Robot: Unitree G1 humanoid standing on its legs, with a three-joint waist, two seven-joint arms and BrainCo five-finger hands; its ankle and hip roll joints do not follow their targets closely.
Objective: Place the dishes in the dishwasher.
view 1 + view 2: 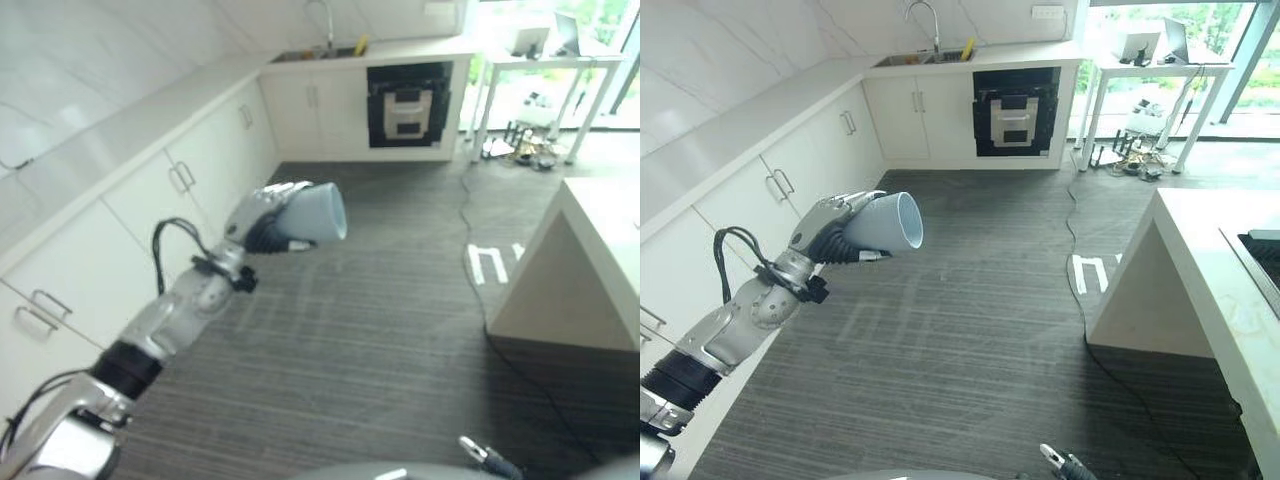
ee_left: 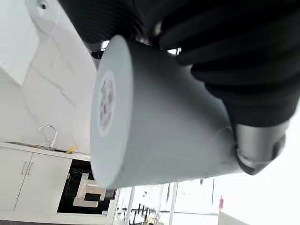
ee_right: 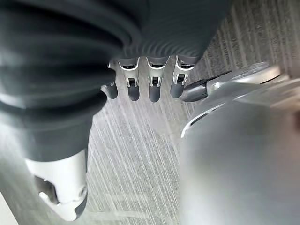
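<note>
My left hand (image 1: 262, 215) is raised over the floor beside the left cabinets and is shut on a pale grey-blue cup (image 1: 315, 215). The cup lies sideways, its open mouth toward the room and its flat base (image 2: 107, 101) showing in the left wrist view, with dark fingers (image 2: 243, 70) wrapped round its wall. A black built-in appliance (image 1: 408, 103) sits under the far counter, well beyond the cup. My right hand (image 3: 140, 86) hangs low over the striped floor with straight fingers and holds nothing; its tip shows at the bottom edge (image 1: 1065, 465).
White cabinets (image 1: 170, 190) under a long counter run along the left. A sink with a tap (image 1: 925, 35) is in the far corner. A white island (image 1: 1200, 270) stands on the right, with a white table (image 1: 1150, 75) by the window. White tape marks (image 1: 490, 262) lie on the floor.
</note>
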